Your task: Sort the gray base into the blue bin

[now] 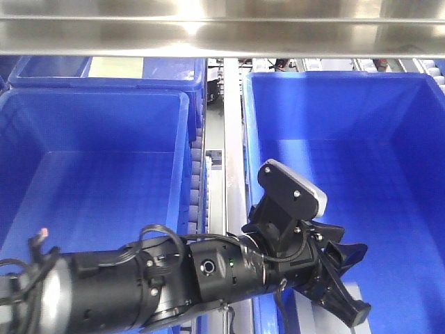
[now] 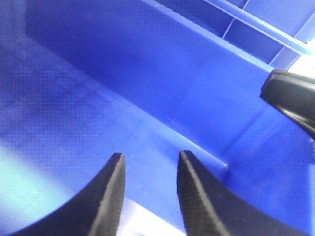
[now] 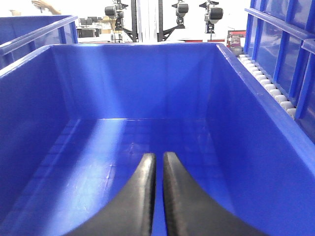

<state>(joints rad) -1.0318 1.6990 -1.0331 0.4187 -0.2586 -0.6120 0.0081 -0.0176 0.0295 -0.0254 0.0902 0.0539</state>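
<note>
The front view looks steeply down on the blue bin [image 1: 348, 139] from above. Both wrist views look down into bins, facing along gridded floors. All views share blue bin interiors.

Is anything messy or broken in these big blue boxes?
Nothing looks spilled, bent or broken. The deep blue plastic bins sit straight, with a gray block showing inside the right one. The gray block to sort is only partly in view. The left pincer is open and empty, the right pincer shut on nothing.
</note>
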